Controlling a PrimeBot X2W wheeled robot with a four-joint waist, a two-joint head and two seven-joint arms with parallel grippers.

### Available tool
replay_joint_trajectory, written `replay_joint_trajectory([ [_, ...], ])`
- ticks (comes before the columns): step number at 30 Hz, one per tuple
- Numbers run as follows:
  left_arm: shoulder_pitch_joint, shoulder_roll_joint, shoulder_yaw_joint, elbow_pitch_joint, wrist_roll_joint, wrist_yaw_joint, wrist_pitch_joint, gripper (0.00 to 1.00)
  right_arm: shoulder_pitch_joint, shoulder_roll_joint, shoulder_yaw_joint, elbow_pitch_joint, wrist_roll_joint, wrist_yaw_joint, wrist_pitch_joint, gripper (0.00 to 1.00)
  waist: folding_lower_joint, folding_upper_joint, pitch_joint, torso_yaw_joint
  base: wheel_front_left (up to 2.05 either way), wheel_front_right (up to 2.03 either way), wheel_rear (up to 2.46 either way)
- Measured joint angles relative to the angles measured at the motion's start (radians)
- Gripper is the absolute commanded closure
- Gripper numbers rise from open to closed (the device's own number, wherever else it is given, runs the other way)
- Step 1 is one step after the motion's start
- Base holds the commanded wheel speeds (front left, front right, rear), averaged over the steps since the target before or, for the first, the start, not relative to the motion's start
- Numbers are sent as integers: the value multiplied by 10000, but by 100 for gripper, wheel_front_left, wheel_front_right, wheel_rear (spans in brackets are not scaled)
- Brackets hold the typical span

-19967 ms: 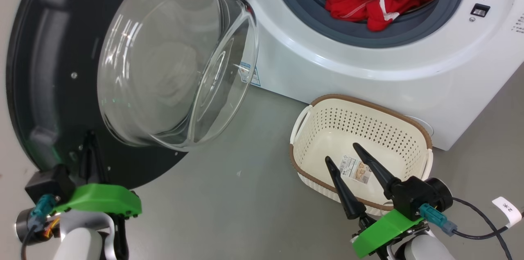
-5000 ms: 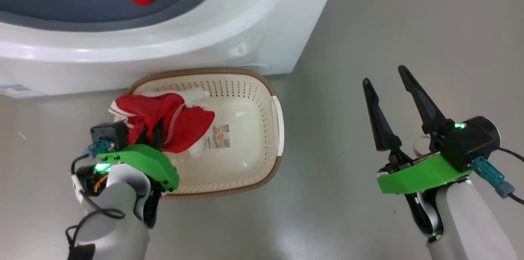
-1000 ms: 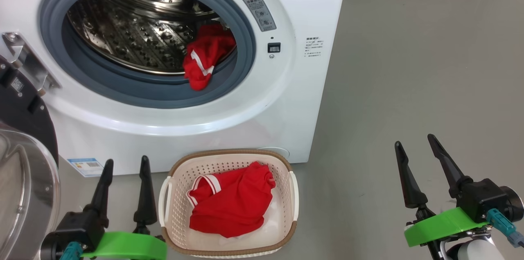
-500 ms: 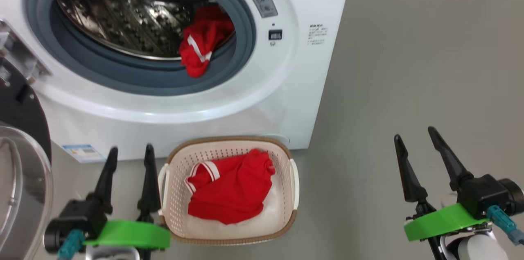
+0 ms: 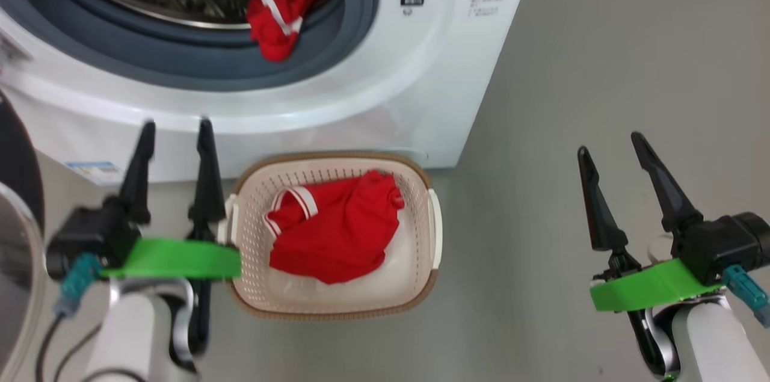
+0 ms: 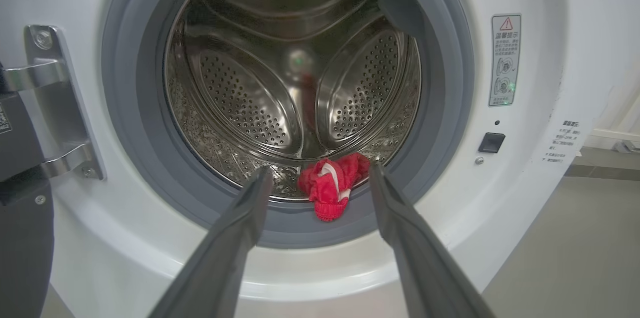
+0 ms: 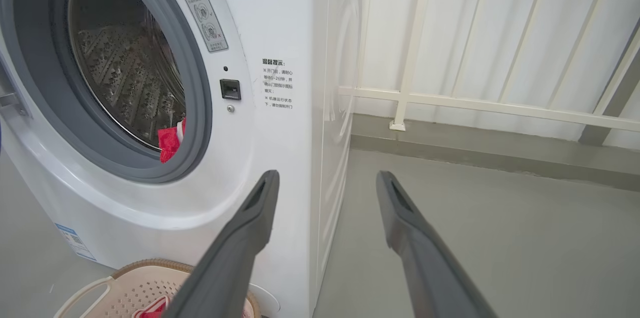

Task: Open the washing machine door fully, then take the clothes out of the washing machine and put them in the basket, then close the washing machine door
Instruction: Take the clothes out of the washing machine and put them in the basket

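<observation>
Left hand (image 5: pixel 176 126): wide open, empty, just left of the basket (image 5: pixel 328 157), fingers aimed up at the machine front. Right hand (image 5: pixel 609 144): wide open and empty too, well off to the right over bare floor (image 5: pixel 571 39), out of the job for now.

The basket sits on the floor against the foot of the washing machine (image 5: pixel 385 87), directly under the opening. One red garment with white trim (image 5: pixel 337 231) lies in it, covering most of the bottom.

The washing machine door (image 5: pixel 18 171) is swung out at far left, so the opening is unobstructed. A second red garment (image 6: pixel 330 188) is bunched at the lower right of the drum mouth, drooping over the lip onto the grey gasket (image 5: pixel 198 72). In the left wrist view it sits between the left fingers, so you're lined up on it. The rest of the steel drum (image 6: pixel 295 82) looks bare, but the gasket hides the near bottom.

My read on the step: unloading, about halfway. The door is open and one piece is in the basket. One piece is left, and the door isn't closed yet.

Next move:
- Drive the left hand straight in and slightly down.
- Stay wide until the fingers straddle the bunch.
- Pinch the thick part, not the dangling tip.
- Lift clear of the gasket before you back out, since soft fabric will likely drag on the rubber.
- Drop it in the basket.
</observation>
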Motion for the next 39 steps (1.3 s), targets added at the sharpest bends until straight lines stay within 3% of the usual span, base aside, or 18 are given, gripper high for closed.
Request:
replay_joint_trajectory([
  [22,-4176,159,938,1883,119,-711,-29,0,-1101,-23,382,-259,683,0,0,0,0,0,2337,-478,0,0,0],
  [39,-7834,608,1252,5193,-222,-1066,-29,0,-1842,-42,834,-245,1250,0,0,0,0,0,3764,-881,0,0,0],
])
